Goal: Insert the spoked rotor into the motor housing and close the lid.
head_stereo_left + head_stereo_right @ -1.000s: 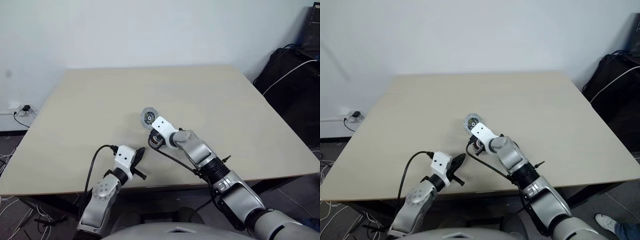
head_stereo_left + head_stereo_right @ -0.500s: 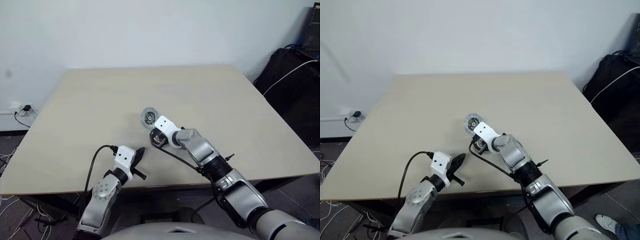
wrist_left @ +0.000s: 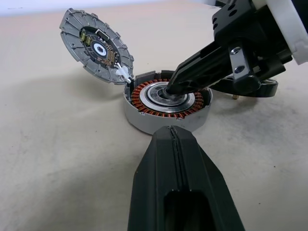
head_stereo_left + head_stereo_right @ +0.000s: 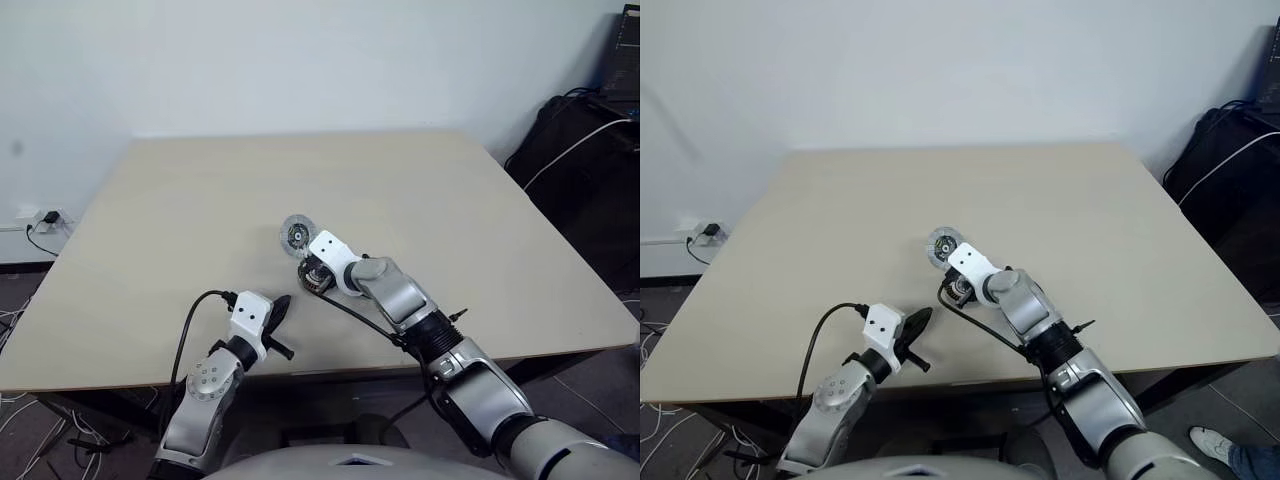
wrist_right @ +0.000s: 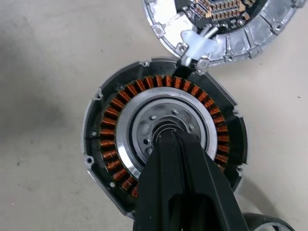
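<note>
motor housing (image 3: pixel 166 103) mid-surface (image 4: pixel 180 200), wide bare room to every edge | lid (image 3: pixel 97 46) tilted open at housing's far rim | right gripper (image 5: pixel 166 139) jaws shut, tips on housing's hub | left gripper (image 3: pixel 169 134) jaws shut, near housing | left wrist view: dark ring (image 3: pixel 255 89) beyond housing

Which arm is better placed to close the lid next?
Right. The right gripper, shut, sits at the motor housing centre beside the open lid; the left gripper hangs back.
</note>
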